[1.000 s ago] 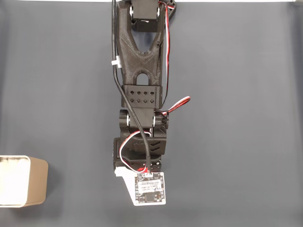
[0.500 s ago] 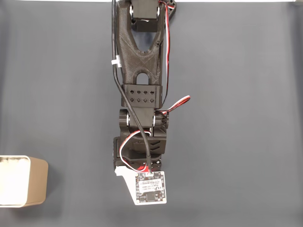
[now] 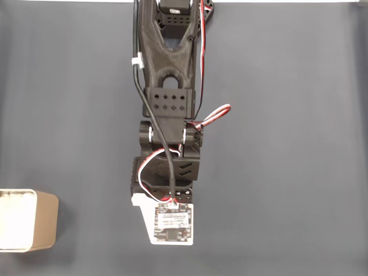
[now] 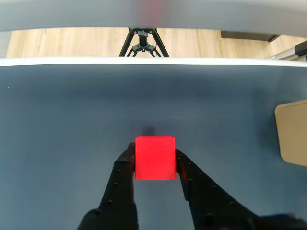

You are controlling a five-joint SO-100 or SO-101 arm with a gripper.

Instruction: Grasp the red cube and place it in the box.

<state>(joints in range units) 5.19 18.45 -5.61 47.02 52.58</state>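
The gripper [image 4: 154, 160] clamps the red cube [image 4: 154, 157] squarely between its fingers. The box [image 4: 292, 132] lies well off to the right of the fingers in the wrist view, probably a sideways swing away.

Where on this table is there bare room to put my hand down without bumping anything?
In the fixed view, the dark mat right of the arm is bare to the edge, and so is the upper left stretch above the box. It is crowded under the arm, where the claw grips the red cube.
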